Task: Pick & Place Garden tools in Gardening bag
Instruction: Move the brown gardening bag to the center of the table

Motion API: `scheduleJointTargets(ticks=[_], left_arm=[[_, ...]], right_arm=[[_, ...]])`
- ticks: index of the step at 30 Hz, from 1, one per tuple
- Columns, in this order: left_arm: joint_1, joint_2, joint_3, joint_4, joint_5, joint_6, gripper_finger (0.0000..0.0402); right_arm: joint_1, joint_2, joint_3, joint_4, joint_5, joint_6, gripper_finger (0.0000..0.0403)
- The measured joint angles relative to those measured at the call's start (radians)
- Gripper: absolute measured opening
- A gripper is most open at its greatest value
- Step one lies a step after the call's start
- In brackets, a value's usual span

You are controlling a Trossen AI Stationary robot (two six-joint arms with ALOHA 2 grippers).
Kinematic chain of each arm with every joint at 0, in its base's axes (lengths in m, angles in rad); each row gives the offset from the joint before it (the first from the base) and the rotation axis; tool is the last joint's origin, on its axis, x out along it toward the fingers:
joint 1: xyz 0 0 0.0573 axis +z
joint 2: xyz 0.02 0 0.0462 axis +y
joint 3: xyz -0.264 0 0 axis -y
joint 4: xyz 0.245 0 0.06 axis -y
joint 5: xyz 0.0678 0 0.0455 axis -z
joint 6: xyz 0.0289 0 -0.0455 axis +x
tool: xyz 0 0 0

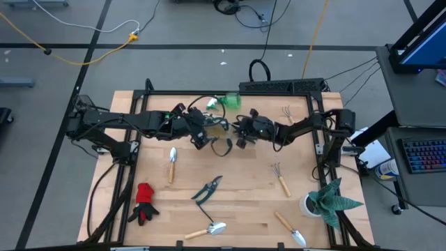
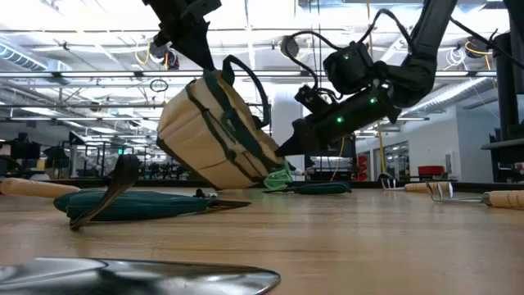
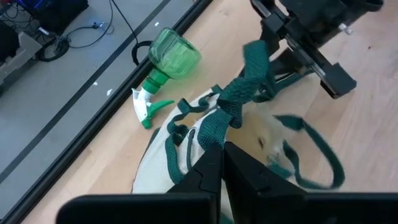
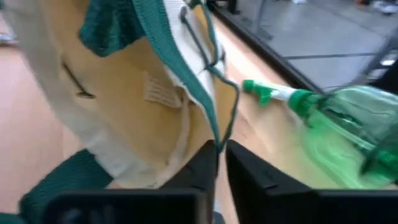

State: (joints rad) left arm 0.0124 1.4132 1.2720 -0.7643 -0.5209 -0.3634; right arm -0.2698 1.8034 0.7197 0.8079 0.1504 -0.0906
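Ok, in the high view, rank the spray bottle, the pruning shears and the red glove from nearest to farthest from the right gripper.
Measured from the right gripper, at the gardening bag:
1. Spray bottle, just beyond it near the table's far edge.
2. Pruning shears, mid-table toward the near edge.
3. Red glove, at the near-left corner, clearly farthest.

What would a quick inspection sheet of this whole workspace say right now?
Surface: wooden table.
Job's things: gardening bag tilted, lifted by the left arm; spray bottle lying behind it; red glove, pruning shears, trowels and fork-rakes spread over the table.
Clutter: potted plant.
Grippers: left pincer shut on bag's rim; right pincer closing on bag's edge.
Cables: loose on the floor.
Surroundings: keyboard on a side desk.
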Motion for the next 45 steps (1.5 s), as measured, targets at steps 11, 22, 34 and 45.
scheduleJointTargets(ticks=[11,22,34,45], left_arm=[[0.000,0.000,0.000,-0.008,0.000,0.002,0.0008],[0.000,0.000,0.000,-0.079,0.080,-0.010,0.0006],[0.018,0.000,-0.001,-0.137,0.181,-0.001,0.0007],[0.074,0.000,-0.004,-0.152,0.216,0.045,0.0022]], right_arm=[[-0.029,-0.012,-0.001,-0.004,-0.150,0.008,0.0003],[-0.004,-0.262,-0.002,-0.207,-0.284,0.188,0.0001],[-0.002,-0.542,-0.001,-0.536,-0.436,0.332,0.0001],[-0.011,-0.506,-0.001,-0.543,-0.491,0.365,0.0001]])
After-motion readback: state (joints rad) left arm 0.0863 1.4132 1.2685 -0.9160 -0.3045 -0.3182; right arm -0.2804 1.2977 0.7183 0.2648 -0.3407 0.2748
